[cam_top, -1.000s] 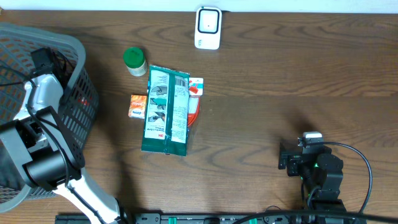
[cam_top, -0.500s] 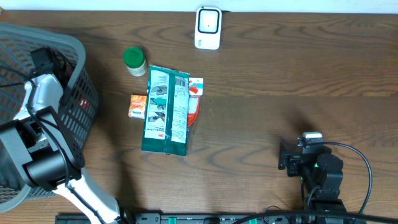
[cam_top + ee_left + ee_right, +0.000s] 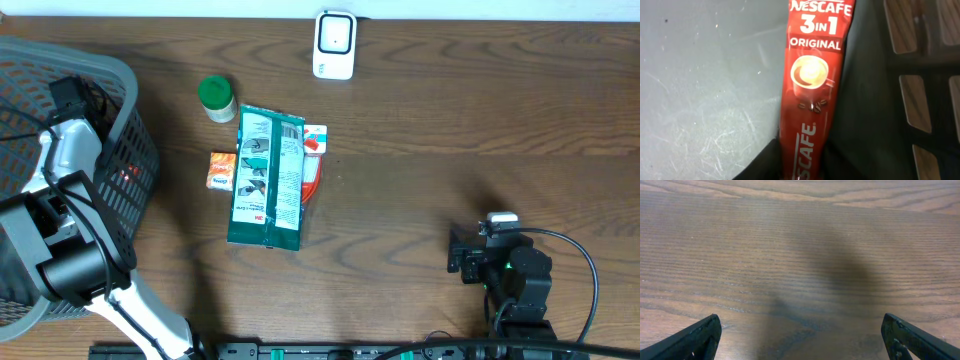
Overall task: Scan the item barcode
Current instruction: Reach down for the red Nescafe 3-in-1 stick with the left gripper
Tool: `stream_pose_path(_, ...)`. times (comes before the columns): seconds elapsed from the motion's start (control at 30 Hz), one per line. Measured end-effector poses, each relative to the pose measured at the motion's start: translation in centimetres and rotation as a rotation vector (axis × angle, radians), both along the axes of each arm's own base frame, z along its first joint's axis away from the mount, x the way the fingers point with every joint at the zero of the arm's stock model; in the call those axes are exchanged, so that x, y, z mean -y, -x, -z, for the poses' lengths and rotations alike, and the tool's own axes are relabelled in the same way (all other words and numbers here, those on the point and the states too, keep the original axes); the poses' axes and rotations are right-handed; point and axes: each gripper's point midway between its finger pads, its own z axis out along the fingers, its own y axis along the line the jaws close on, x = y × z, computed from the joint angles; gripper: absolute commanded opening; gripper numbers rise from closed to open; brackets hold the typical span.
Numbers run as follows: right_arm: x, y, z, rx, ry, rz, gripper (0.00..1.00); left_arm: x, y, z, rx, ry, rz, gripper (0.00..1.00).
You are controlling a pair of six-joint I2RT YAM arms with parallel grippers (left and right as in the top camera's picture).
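The item is a slim red Nescafé sachet [image 3: 812,85], printed "3 in 1 Original" in white above a picture of a coffee cup with a few beans, and with the brand name again running lengthwise lower down. It lies inside the grey basket [image 3: 60,70] at the far left of the table, on the basket's scuffed pale floor and close against its dark slotted wall. The left gripper [image 3: 802,167] reaches into the basket, its dark fingers narrowed onto the near end of the sachet, one on each side and touching it. The right gripper [image 3: 802,337] hangs at the near right with its fingers spread wide and nothing between them, over bare wood. The table [image 3: 450,150] is dark brown with a strong grain. On it, well apart from the basket, lie a white scanner [image 3: 334,44] at the far edge, a green-lidded jar [image 3: 216,99], a small orange box [image 3: 221,171] and a long teal packet [image 3: 267,180].
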Motion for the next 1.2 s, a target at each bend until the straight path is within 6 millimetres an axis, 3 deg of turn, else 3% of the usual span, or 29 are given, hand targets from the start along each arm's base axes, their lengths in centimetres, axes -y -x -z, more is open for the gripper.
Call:
stream_pose_path(0.1, 0.0, 0.0, 0.0, 0.0, 0.0, 0.0, 0.99, 0.0, 0.0, 0.0, -0.001, 0.002, -0.001, 0.21)
stream_pose_path(0.47, 0.0, 0.0, 0.0, 0.0, 0.0, 0.0, 0.99, 0.1, 0.1, -0.9, 0.01, -0.002, 0.001, 0.19)
stream_pose_path(0.83, 0.0, 0.0, -0.1, 0.003, 0.0, 0.0, 0.99, 0.1, -0.3, -9.6, 0.19, -0.079, 0.005, 0.19)
stream_pose_path(0.87, 0.0, -0.1, -0.1, 0.004, 0.0, 0.0, 0.99, 0.1, -0.3, -10.2, 0.203, -0.085, 0.005, 0.22)
stream_pose_path(0.93, 0.0, -0.1, -0.1, 0.006, 0.0, 0.0, 0.99, 0.1, -0.2, -10.9, 0.216, -0.095, 0.012, 0.44)
stream_pose_path(1.2, 0.0, -0.1, -0.2, 0.008, 0.0, 0.0, 0.99, -0.2, 0.8, -10.9, 0.178, -0.116, -0.008, 0.75)
